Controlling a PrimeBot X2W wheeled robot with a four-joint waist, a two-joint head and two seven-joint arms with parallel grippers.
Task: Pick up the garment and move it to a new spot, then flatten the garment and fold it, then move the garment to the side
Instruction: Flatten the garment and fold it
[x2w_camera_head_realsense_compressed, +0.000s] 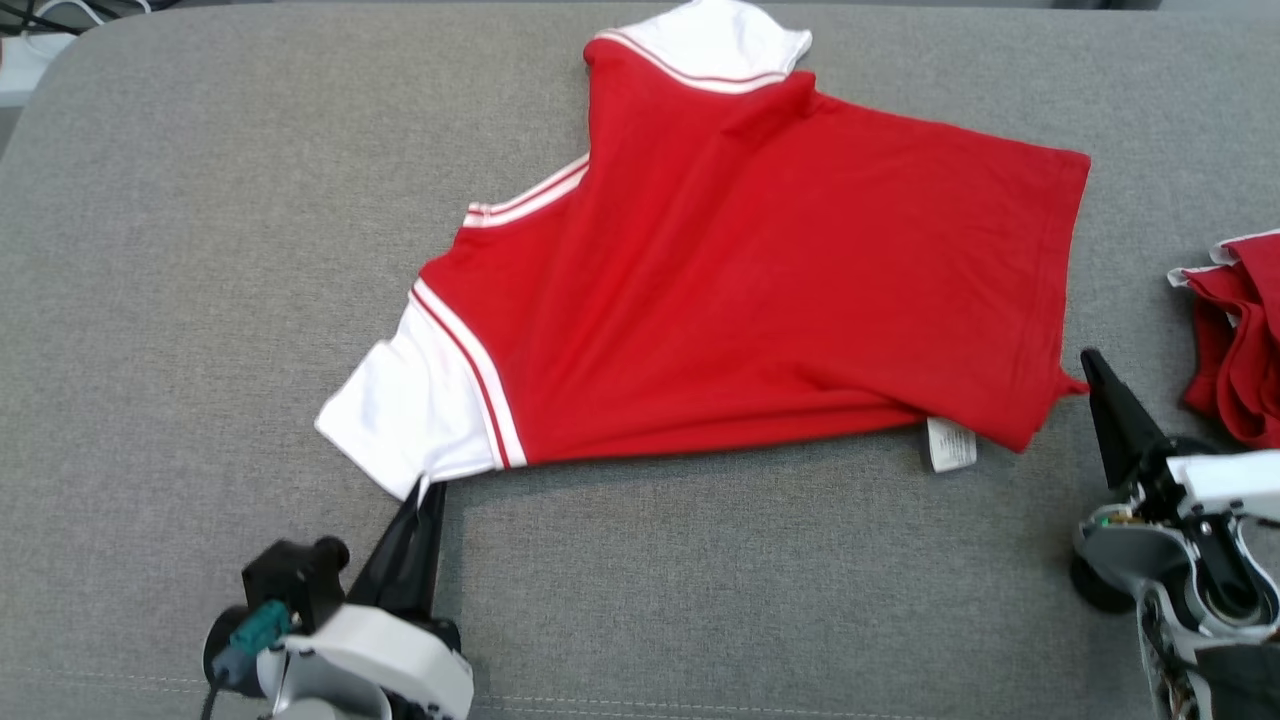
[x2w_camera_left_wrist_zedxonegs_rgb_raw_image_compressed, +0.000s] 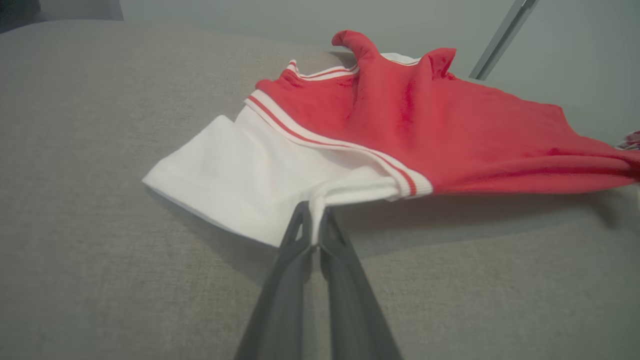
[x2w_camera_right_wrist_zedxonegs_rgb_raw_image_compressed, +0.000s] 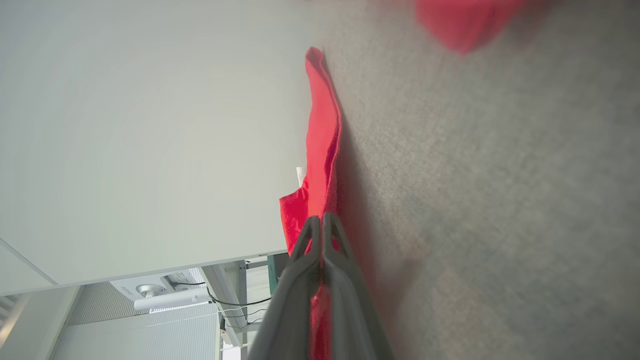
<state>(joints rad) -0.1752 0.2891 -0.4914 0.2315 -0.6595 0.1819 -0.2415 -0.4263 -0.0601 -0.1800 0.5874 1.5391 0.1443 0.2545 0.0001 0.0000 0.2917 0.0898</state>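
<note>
The garment (x2w_camera_head_realsense_compressed: 760, 290) is a red T-shirt with white sleeves and white-striped trim, spread across the grey padded surface (x2w_camera_head_realsense_compressed: 200, 300), its near edge lifted slightly. My left gripper (x2w_camera_head_realsense_compressed: 428, 488) is shut on the edge of the near white sleeve (x2w_camera_left_wrist_zedxonegs_rgb_raw_image_compressed: 260, 180); in the left wrist view the left gripper (x2w_camera_left_wrist_zedxonegs_rgb_raw_image_compressed: 314, 220) pinches a bunched bit of that white fabric. My right gripper (x2w_camera_head_realsense_compressed: 1084, 362) is shut on the red hem corner at the shirt's right side; in the right wrist view the right gripper (x2w_camera_right_wrist_zedxonegs_rgb_raw_image_compressed: 320, 222) holds the red cloth (x2w_camera_right_wrist_zedxonegs_rgb_raw_image_compressed: 322, 135) edge-on.
A second red and white garment (x2w_camera_head_realsense_compressed: 1235, 340) lies bunched at the right edge of the surface. A white care label (x2w_camera_head_realsense_compressed: 949, 444) sticks out under the shirt's near hem. The surface's rounded far left corner (x2w_camera_head_realsense_compressed: 60, 70) borders the floor.
</note>
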